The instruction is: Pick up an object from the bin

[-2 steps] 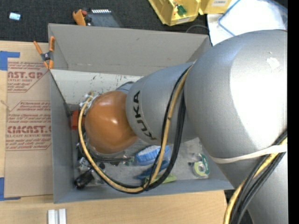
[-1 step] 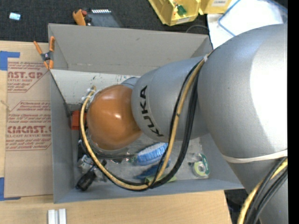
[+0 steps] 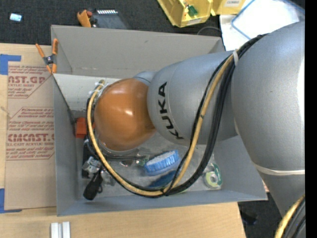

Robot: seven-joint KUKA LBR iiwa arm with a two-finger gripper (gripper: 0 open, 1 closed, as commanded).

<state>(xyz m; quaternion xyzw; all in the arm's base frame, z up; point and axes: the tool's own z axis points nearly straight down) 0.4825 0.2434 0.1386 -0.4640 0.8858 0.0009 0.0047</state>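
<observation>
target: cannot tell which thing is being picked; nothing shows as held
nearest candidate: orange block (image 3: 79,128), just beside the gripper (image 3: 93,171) on its far-wall side, tucked where the sloped wall meets the floor. Probably slid down there
next candidate: blue brush (image 3: 161,162) with white bristles, near the gripper on its arm-base side, lying flat. It rests partly over a dark blue thing (image 3: 159,181) that I can't identify
further out: pale green ring of tape (image 3: 213,178), well apart from the gripper on the same arm-base side, flat on the floor
gripper: only dark parts poke out below the orange cover (image 3: 121,115), low at the end of the bin furthest from the arm base
gripper state: cannot tell, released or clenched; the cover hides it
why that pose: my read is the wrist is pitched down over that end because the loose things collect there; the cover sits over the wrist, so the work zone is hidden
cable: yellow-and-black cable (image 3: 148,190) loops slack round the cover and trails over the brush side, likely slack left for wrist rotation
arm: grey arm (image 3: 198,98) lies across most of the bin (image 3: 133,43)
risk: the block sits tight to the wall, so there's little room on that side for a clean grip
</observation>
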